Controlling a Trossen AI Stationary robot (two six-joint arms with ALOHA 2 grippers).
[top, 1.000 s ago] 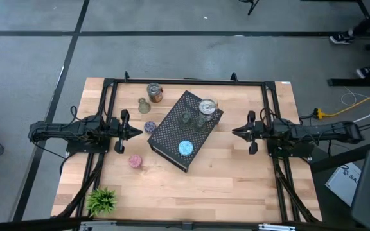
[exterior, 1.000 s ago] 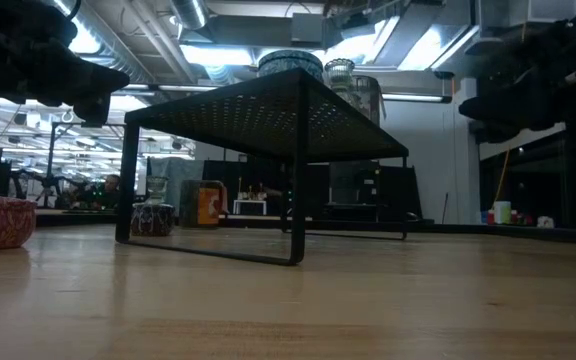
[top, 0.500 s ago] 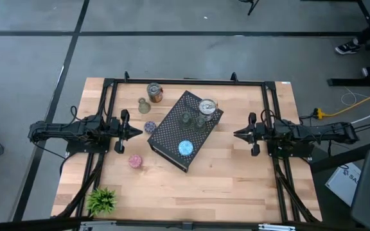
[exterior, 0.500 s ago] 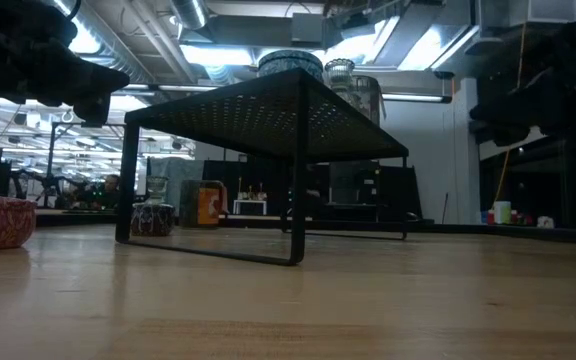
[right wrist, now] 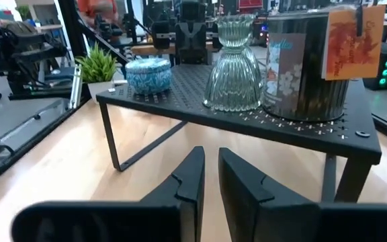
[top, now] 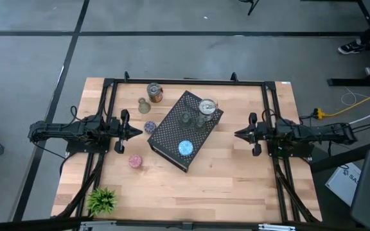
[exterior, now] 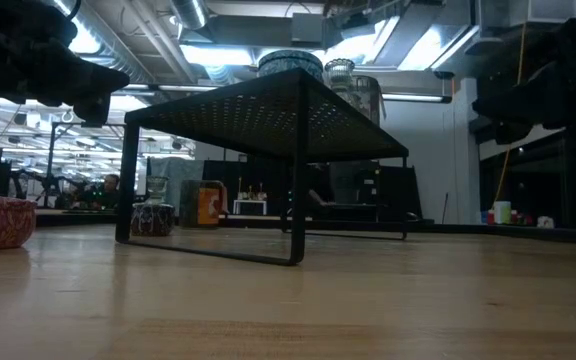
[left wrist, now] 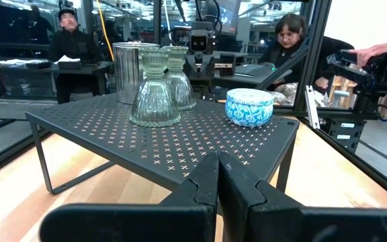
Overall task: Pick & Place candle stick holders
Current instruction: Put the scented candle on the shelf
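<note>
A black perforated shelf [top: 172,138] stands mid-table. On it stand a silver can-like holder [top: 207,107], two green glassy holders [top: 186,118] [top: 200,122] and a sparkly blue round [top: 185,148]. On the table left of it stand a copper can [top: 154,92], an olive-green holder [top: 144,106], a purple round [top: 150,127] and a pink round [top: 135,161]. My left gripper [top: 135,133] hovers shut and empty left of the shelf, its fingers together in the left wrist view [left wrist: 218,176]. My right gripper [top: 237,134] hovers right of the shelf, empty, with a narrow gap [right wrist: 211,168].
A small green plant [top: 101,200] stands at the near left corner. A black frame [top: 185,81] runs round the table's edges. Bare wood lies near of the shelf and to its right. People sit beyond the table in the left wrist view [left wrist: 289,40].
My right gripper has drawn back a little toward the table's right edge, away from the shelf. The holders and the shelf have stayed where they were.
</note>
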